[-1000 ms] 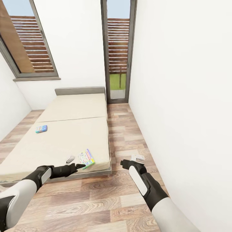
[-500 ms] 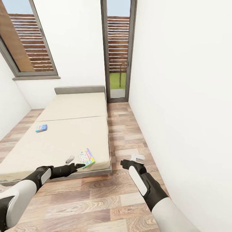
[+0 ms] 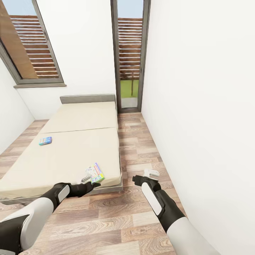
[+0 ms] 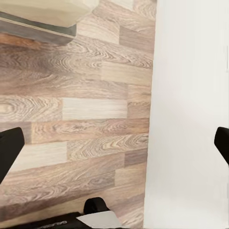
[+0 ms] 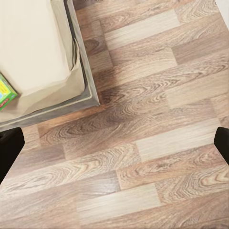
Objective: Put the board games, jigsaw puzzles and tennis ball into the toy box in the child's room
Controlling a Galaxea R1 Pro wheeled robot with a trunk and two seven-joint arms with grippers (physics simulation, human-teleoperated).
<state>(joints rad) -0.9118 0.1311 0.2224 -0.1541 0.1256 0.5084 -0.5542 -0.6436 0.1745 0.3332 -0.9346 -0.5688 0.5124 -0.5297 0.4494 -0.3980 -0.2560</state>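
Observation:
A colourful board game (image 3: pixel 95 172) lies near the front right corner of the bed (image 3: pixel 71 148); its green corner (image 5: pixel 5 93) shows in the right wrist view. A second, blue board game (image 3: pixel 45 141) lies at the bed's left side. My left gripper (image 3: pixel 90 179) hovers open in front of the bed, short of the colourful game. Its dark fingertips (image 4: pixel 9 152) stand wide apart over the floor. My right gripper (image 3: pixel 150 173) is open above the floor, to the right of the bed, with nothing between its fingers (image 5: pixel 9 148).
A white wall (image 3: pixel 198 106) runs close along the right. Between it and the bed lies a strip of wooden floor (image 3: pixel 138 148) leading to a narrow glass door (image 3: pixel 129 56). A window (image 3: pixel 28 42) sits at the back left.
My left arm has swung right and forward, its gripper still in the air short of the colourful board game. The right arm and the view have stayed still.

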